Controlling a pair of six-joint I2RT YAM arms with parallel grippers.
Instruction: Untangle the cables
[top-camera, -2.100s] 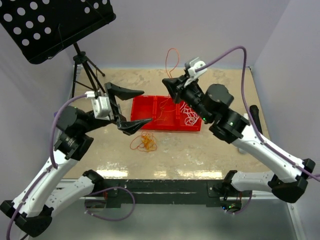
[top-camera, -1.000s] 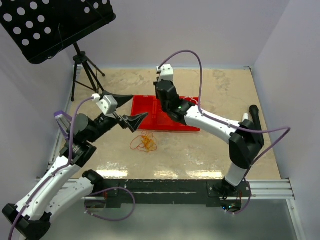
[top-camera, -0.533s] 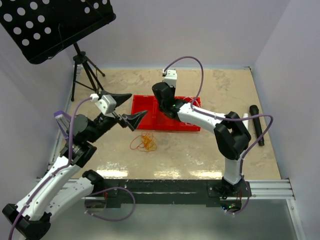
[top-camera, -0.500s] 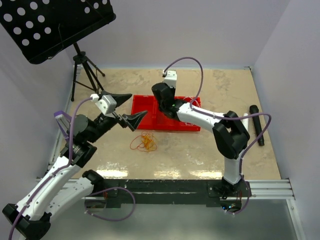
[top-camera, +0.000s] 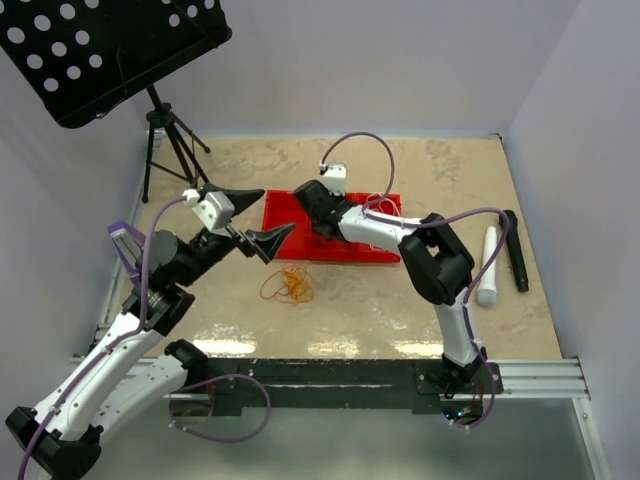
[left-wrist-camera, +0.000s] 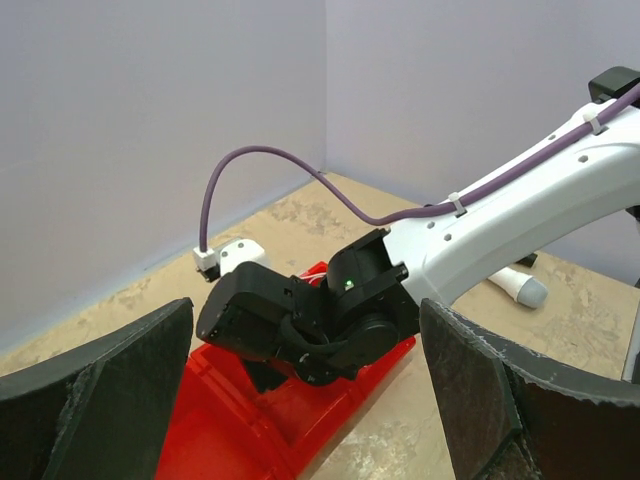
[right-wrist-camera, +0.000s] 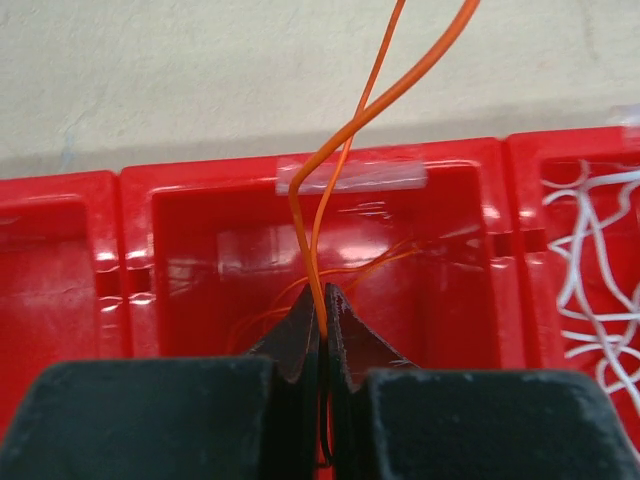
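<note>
1. Right end effector (right-wrist-camera: 322, 300): shifted lower over the red tray (right-wrist-camera: 140, 230) since half a second earlier; fingers were pressed together, pinching an orange cable (right-wrist-camera: 308, 215).
2. Pinched cable: two strands rose from the pinch above the tray's middle compartment, which held more thin orange strands.
3. White cables (right-wrist-camera: 600, 260): heaped in the adjoining compartment, on the right of the wrist view.
4. Orange tangle (top-camera: 290, 283): lay on the worktop (top-camera: 400, 310), just in front of the tray.
5. Left end effector (top-camera: 278, 210): position unchanged, spread wide, holding nothing, raised near the tray's left end.
</note>
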